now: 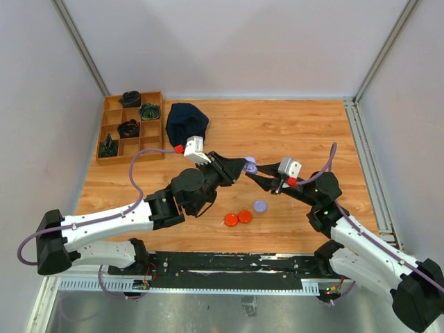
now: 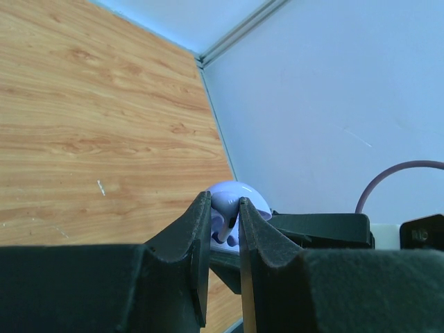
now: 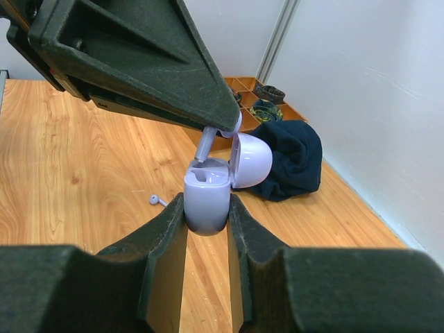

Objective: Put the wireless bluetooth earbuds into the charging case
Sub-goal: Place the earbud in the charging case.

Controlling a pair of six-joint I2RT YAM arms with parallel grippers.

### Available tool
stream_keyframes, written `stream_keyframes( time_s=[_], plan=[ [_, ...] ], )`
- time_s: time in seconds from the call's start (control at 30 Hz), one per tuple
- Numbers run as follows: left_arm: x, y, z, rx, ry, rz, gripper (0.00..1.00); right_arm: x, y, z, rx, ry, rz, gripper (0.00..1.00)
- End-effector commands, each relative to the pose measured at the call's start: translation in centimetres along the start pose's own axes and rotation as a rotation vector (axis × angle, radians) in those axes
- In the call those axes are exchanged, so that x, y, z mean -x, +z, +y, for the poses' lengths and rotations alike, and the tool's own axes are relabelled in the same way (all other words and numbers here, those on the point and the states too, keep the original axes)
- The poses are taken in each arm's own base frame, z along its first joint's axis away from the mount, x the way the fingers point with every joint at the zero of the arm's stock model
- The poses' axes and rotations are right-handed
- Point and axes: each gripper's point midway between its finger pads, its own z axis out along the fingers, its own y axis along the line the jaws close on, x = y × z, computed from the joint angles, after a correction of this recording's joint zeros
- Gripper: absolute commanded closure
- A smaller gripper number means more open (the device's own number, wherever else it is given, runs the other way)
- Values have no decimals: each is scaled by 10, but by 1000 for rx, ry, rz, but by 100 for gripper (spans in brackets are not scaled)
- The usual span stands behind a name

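Earbud [image 3: 205,147] meets charging case [image 3: 207,191] in mid-air. The left gripper [image 2: 225,225] is clenched on the pale lavender bud, whose stem points down from the jaw tips into the open mouth of the case directly beneath them. The right gripper [image 3: 206,208] grasps the lavender case upright between its jaws, with the lid [image 3: 250,161] swung back to the right of them and standing open.

By the look of it, the first insertion is under way but not finished: most of the stem shows above the case's rim, and the bud has yet to be seated and let go. A second earbud [image 3: 154,200] lies on the table [image 3: 76,152] below and to the left of the right jaws, well apart from them. It appears to be left for picking up and fitting, and perhaps the lid must then be closed.

Whether the stem tip has entered its well or only touches the rim cannot be made out, and the bud's head is hidden between the left jaws. From the left wrist, the open case and the right gripper's fingers show beyond the jaw tips. Overhead, the meeting point is too small to read. Two orange discs [image 1: 231,219] and a lavender disc [image 1: 260,205] lie on the base side of the jaws — neither gripper touches them.
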Motion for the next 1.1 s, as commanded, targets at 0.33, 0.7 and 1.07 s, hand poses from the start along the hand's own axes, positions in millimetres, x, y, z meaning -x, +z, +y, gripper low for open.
stream_keyframes(
  time_s=[0.33,0.7,1.07],
  plan=[
    [-6,-3,1,10,-18,-23,94,16,-1,-3,-27,-23,-61,93],
    [-11,-5,14,63,-12,-54,94,18,-2,-3,-30,-20,-71,93],
    [15,-11,-3,13,-92,-132,94,14,-3,-4,-43,-14,-68,94]
  ],
)
